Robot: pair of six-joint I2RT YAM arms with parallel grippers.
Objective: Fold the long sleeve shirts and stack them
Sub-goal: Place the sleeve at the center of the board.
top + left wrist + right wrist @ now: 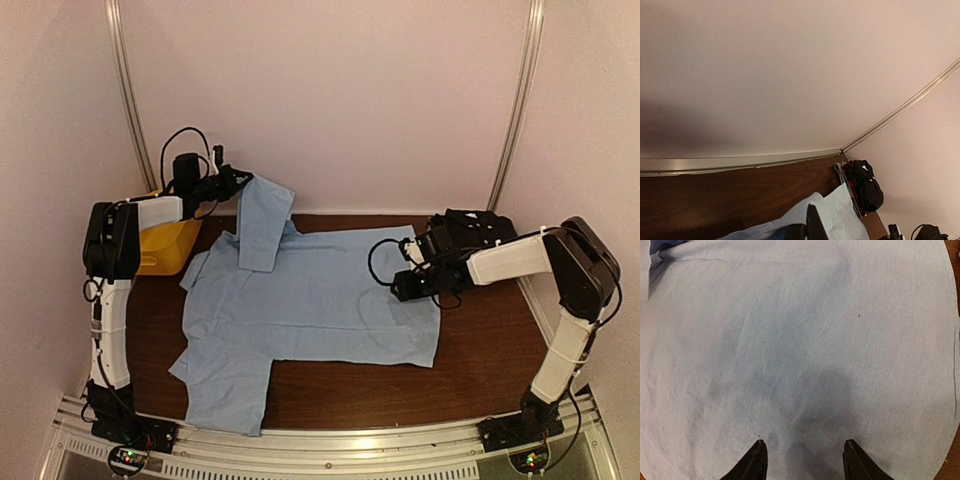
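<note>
Clamping blue shirt point(320, 300) sleeve — left end effector point(240, 181), mostly cropped | right end effector point(804, 446) apart

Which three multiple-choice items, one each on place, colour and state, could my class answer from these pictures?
1. Where on the table does the basket stand?
A far left
B far right
C near middle

2. What colour is the spread shirt?
A red
B light blue
C green

3. How is the right pincer?
A shut on a sleeve
B holding the basket
C open over the shirt

Answers: 1 A, the top view shows it at the far-left edge. 2 B, the cloth is pale blue in the top and right wrist views. 3 C, its fingers stand apart above the cloth.
</note>
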